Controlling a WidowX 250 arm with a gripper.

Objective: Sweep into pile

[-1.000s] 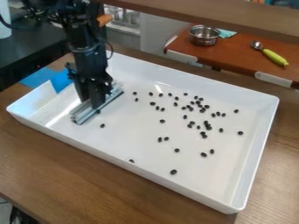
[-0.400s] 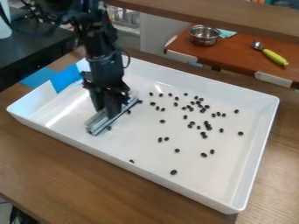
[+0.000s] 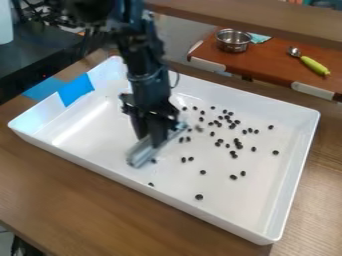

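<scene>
Gripping: the black gripper [image 3: 152,140] has its fingers closed about a metal bar [image 3: 139,155], held aslant and low inside the white tray [image 3: 224,217], left of centre in the view. Whether the bar touches the tray floor: cannot tell.

Next to the bar: one dark bean [image 3: 154,161] beside its nearer end; a few others close to its far end, blurred, contact uncertain.

Beyond it, to the right: the loose beans [image 3: 237,143], thickest right of the tray's middle, thinning outward. Outliers: a stray bean [image 3: 199,197] toward the near side, and another [image 3: 151,184] just by the near wall. No single pile formed.

Surroundings: blue tape [image 3: 75,90] over the tray's left-hand wall; wooden table [image 3: 80,200] beneath. Behind, a metal pot [image 3: 233,41] and a green-handled spoon [image 3: 314,65] on a red-brown surface [image 3: 267,60].

Step in hand (judged): a sweeping pass toward the right, early in the gathering.

Next move (judged): carry the bar broadside into the main scatter, low and level, grip firm. Likely faults: beans slipping round either end or under a raised edge. The near-side outliers probably need a separate pass.
</scene>
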